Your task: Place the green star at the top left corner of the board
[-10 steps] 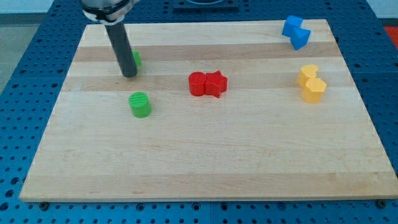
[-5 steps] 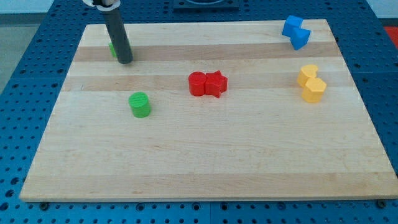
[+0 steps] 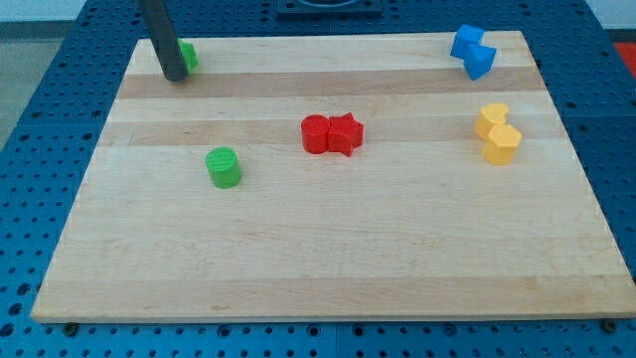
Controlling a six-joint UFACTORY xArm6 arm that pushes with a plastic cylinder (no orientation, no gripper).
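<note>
My tip rested on the wooden board close to its top left corner, the dark rod rising from it and leaving the view at the top edge. The rod ended plainly, with nothing to open or close and nothing held; it simply stood against the green star. That star showed only as a sliver of green on the rod's right side, touching it, so its shape could not really be made out from what was visible. It sat near the board's top edge, just in from the left corner.

Below and to the right of my tip, well apart from it, a green cylinder stood alone on the left half of the board. Toward the middle, a red cylinder and a red star sat side by side, touching each other.

At the view's far right, two yellow blocks stood pressed together, one slightly lower than the other; their exact shapes were hard to tell. Above them, in the top right corner of the board, two blue blocks were also pushed against one another, close to the board's top edge.

The board lay on a blue perforated table.
</note>
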